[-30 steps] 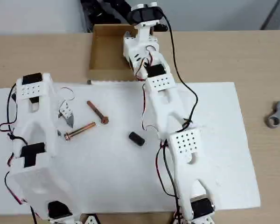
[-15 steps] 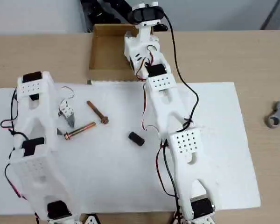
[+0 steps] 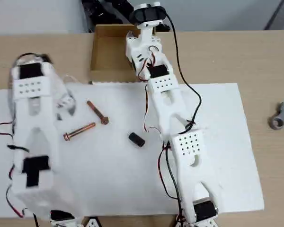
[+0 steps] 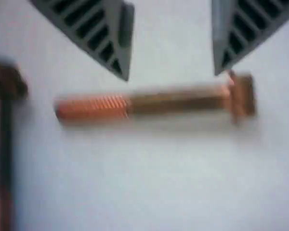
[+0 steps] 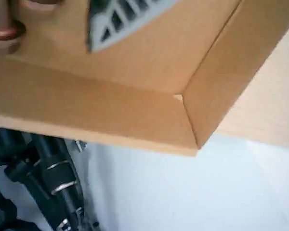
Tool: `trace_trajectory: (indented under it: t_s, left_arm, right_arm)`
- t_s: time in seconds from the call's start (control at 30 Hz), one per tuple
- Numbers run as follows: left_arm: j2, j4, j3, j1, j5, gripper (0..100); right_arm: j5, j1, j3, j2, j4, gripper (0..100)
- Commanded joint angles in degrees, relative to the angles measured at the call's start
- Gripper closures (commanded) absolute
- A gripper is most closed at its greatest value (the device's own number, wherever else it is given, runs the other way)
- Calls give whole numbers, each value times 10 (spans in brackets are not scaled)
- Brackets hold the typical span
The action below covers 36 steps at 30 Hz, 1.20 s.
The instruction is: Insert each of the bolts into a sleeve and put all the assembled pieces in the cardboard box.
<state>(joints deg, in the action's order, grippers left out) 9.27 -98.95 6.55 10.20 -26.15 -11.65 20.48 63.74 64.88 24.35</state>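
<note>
— How is the left arm posed?
— It stretches from the near edge of the table point(image 3: 265, 56) up the left side of the white sheet point(image 3: 227, 142). The wrist is bent down, so the left gripper point(image 4: 171, 67) hangs above the sheet. Its jaws are spread wide with nothing between them.
— And what lies beneath?
— A copper bolt point(image 4: 154, 102) lies flat on the sheet, crosswise under the gap. One tip sits over the shaft, the other close by the head. Whether either touches it, I cannot tell. A second bolt point(image 4: 1, 144) lies just beside it, its head near the first one's threaded end.
— The sleeve?
— The black sleeve point(image 3: 137, 140) lies on the sheet between the two arms, apart from both bolts.
— The right arm?
— It is stretched far forward across the sheet, nearly straight, with the right gripper point(image 3: 132, 54) over the cardboard box point(image 3: 104, 47) at the table's far side. Its wrist view looks at a corner of the box, and a bolt head point(image 5: 4, 31) shows over the box floor. Whether that gripper is spread or closed, I cannot tell.
— Anything else?
— A grey part point(image 3: 280, 116) lies on the bare table, well to the right of the sheet.
</note>
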Motion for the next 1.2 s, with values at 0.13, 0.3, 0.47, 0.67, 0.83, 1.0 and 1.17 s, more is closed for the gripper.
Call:
trace_trajectory:
  t_s: [0.13,0.3,0.47,0.67,0.83,1.0,1.17]
  left_arm:
    - [-69,-14,-114,-15,11,919]
    - [-2,-6,-115,26,10,924]
    - [120,19,-115,36,9,924]
    - [183,49,-89,40,1,924]
    - [160,59,-40,40,-14,925]
    - [135,60,-2,40,-14,925]
    - [120,79,4,40,-14,925]
  right_arm:
    - [-5,1,33,-12,1,826]
    - [-5,2,33,-12,1,826]
    - [-5,2,33,-12,1,826]
    - [-5,2,33,-12,1,826]
    - [-5,2,33,-12,1,826]
    - [-5,2,33,-13,1,826]
    - [-5,2,33,-12,1,826]
